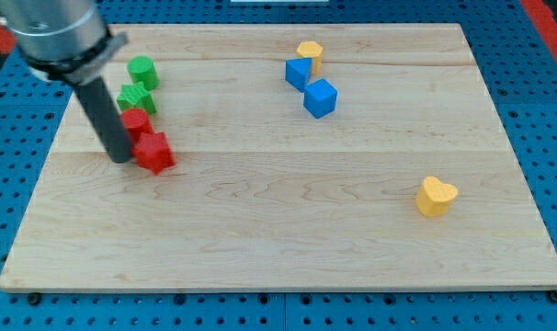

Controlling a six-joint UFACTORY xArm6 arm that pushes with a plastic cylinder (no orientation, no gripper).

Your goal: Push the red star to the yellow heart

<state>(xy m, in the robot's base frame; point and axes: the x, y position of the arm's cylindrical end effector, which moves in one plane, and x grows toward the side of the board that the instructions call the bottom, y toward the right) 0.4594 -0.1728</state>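
Observation:
The red star [154, 153] lies on the wooden board at the view's left. My tip [120, 158] is right against its left side. The yellow heart [436, 196] lies far off at the view's right, lower than the star. A second red block [135, 120] sits just above the star, touching it and partly hidden by the rod.
A green star-like block [134, 97] and a green block [142, 71] stand above the red ones. A blue cube, a blue triangular block and a yellow block [310, 51] sit at the view's top centre. The board's edge [278, 291] runs along the bottom.

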